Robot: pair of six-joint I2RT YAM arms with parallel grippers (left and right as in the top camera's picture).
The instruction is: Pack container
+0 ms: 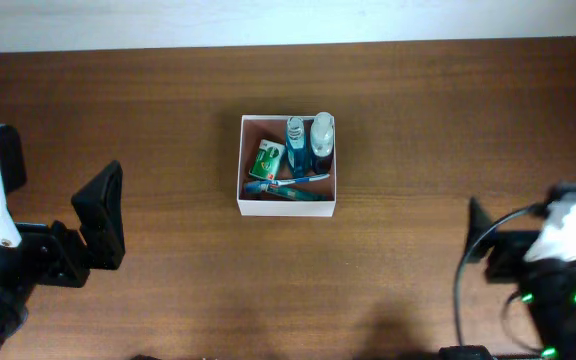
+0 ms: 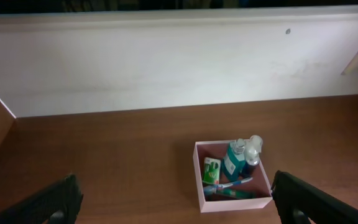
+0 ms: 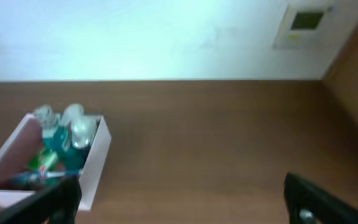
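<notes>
Container (image 3: pixel 97 163) blurred, its near corner cut off

A dark brown wooden table (image 1: pixel 418 120) is seen, bounded at its far edge by a white wall (image 2: pixel 166 62), on which a pale rectangular plate (image 3: pixel 304 23) is mounted. A small green packet (image 1: pixel 266 158) is laid just beside a teal bottle (image 1: pixel 297 142) and a clear-capped bottle (image 1: pixel 322 135), with a blue toothbrush (image 1: pixel 298 181) placed beside them.

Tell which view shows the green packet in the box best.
The overhead view: it looks straight down on the green packet, in the box beside the bottles. The left wrist view shows the packet smaller, at a slant; the right wrist view gives only a blurred green patch.
</notes>
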